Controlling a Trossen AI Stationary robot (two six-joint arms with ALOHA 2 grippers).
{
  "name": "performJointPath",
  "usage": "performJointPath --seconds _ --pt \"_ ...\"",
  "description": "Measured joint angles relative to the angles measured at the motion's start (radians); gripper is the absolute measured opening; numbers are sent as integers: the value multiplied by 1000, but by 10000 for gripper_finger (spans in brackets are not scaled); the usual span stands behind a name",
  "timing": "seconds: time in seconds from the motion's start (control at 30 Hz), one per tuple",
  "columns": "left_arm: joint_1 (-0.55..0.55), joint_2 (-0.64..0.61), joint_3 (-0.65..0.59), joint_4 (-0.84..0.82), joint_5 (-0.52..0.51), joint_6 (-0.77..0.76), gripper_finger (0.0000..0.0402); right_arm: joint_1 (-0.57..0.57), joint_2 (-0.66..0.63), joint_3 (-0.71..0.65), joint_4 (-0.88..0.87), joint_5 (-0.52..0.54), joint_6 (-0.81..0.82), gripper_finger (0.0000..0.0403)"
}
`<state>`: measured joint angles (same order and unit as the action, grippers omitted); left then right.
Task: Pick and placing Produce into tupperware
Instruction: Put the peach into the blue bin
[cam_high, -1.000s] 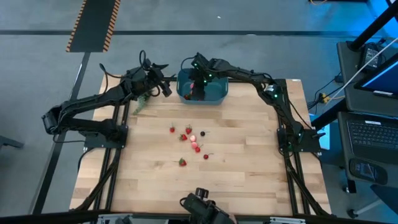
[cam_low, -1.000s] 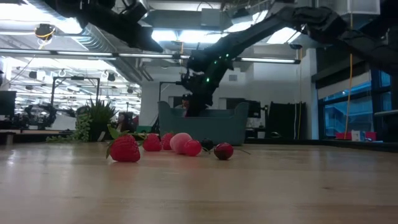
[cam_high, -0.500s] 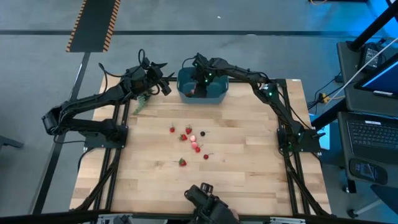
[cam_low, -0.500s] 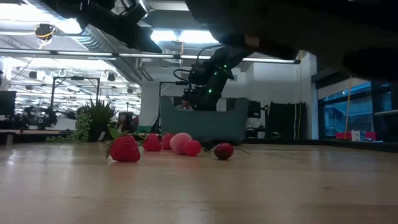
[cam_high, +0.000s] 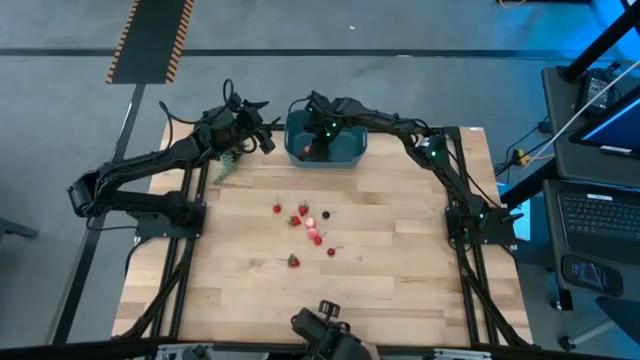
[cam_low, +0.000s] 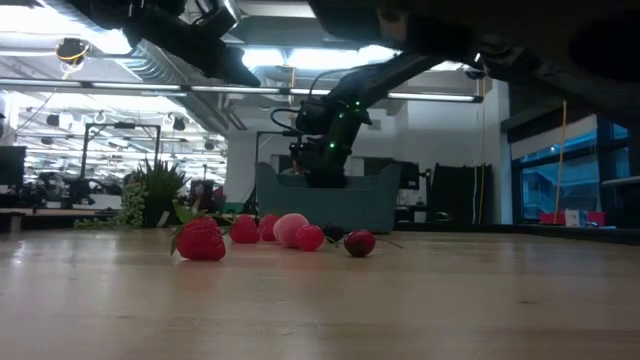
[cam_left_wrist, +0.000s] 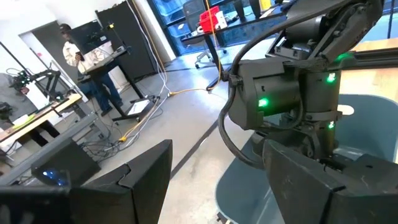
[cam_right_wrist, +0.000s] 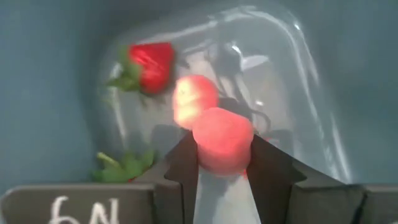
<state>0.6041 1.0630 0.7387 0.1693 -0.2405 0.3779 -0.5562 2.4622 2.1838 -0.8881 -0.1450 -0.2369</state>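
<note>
Right tool (cam_right_wrist: 221, 163) inside the tub (cam_high: 350, 148) at the worktop's (cam_high: 400, 290) far edge, clamped on a pinkish berry (cam_right_wrist: 222, 139). On the tub floor beyond it: a red strawberry (cam_right_wrist: 151, 64) and a pale piece (cam_right_wrist: 193, 99). Loose produce (cam_high: 308, 227) lies mid-worktop, well apart from the tub. Left tool (cam_high: 262, 132) waits just beside the tub's left side, fingers spread, empty.

Pink berry (cam_right_wrist: 222, 140) clamped in right pincer (cam_right_wrist: 222, 163) above teal tub floor (cam_right_wrist: 56, 74), red strawberry (cam_right_wrist: 149, 65) beyond.
</note>
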Motion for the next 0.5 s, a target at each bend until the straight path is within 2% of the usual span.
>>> performJointPath --seconds 0.23,0.33,0.5 --pt "0 0 0 -3 0 1 245 17 0 0 -14 36 19 116" --pt "0 0 0 -3 0 1 245 26 0 0 -13 92 19 116" --pt "0 0 0 -3 0 23 245 30 0 0 -46 100 23 116"
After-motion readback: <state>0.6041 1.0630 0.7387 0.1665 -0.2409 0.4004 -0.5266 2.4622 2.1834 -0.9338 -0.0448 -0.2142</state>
